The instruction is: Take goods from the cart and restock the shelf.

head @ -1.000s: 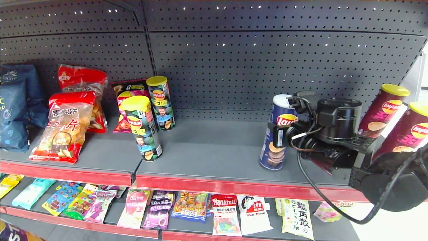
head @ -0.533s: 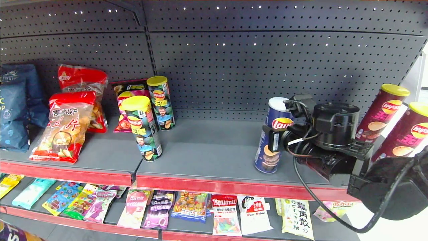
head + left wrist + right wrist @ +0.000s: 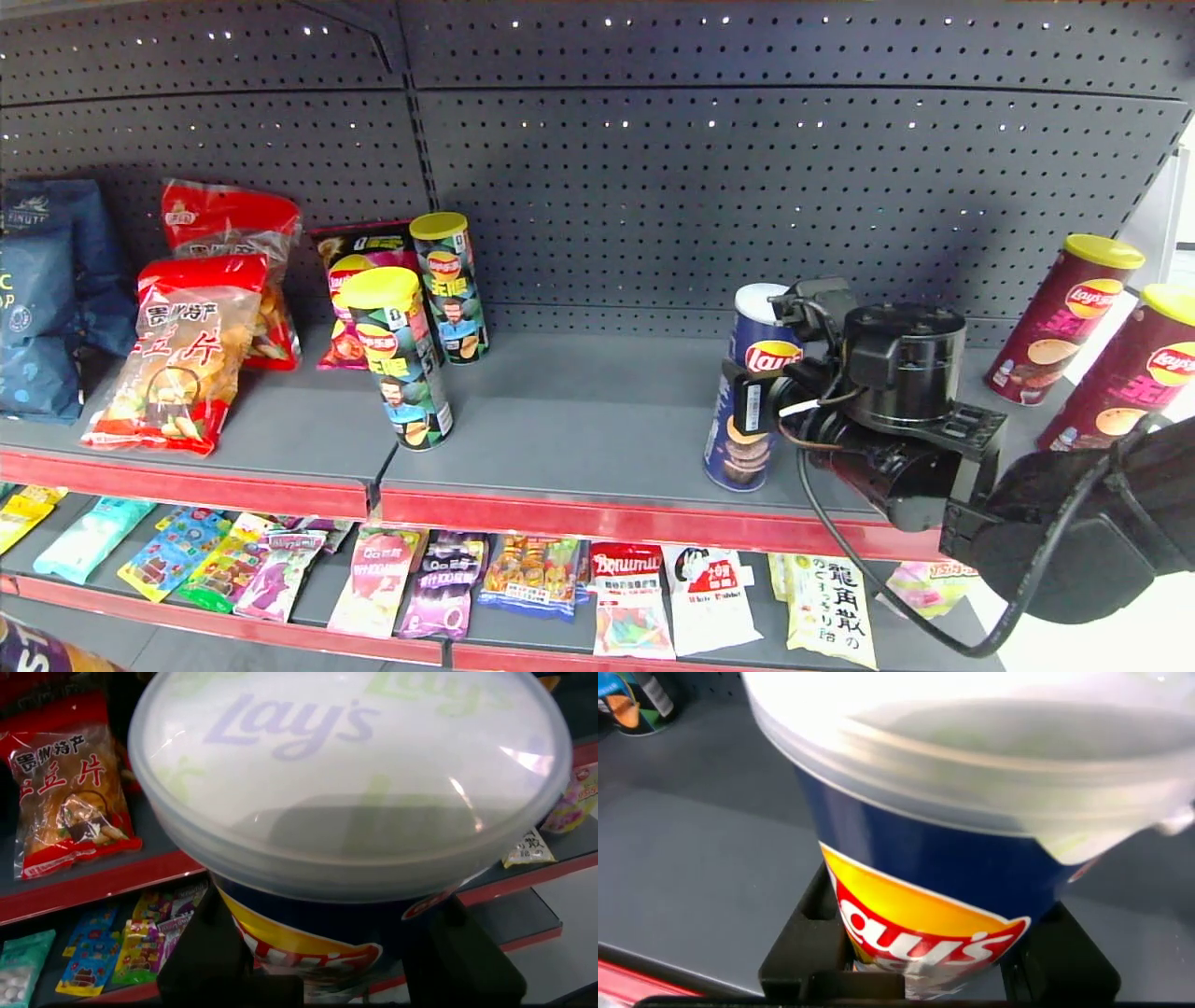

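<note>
Looks from head down onto shelf [image 3: 579, 420]; hugs left blue can [image 3: 346, 784] and right blue can [image 3: 971, 887] from wrists, shelf shared behind.

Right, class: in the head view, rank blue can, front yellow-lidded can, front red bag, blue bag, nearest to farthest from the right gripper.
1. Blue can, in right gripper.
2. Front yellow-lidded can, centre-left.
3. Front red bag, further left.
4. Blue bag, far left.

Black arm [image 3: 1074, 523], cylindrical wrist [image 3: 901, 369], looping cable [image 3: 845, 537], black tool [image 3: 750, 408]
</note>
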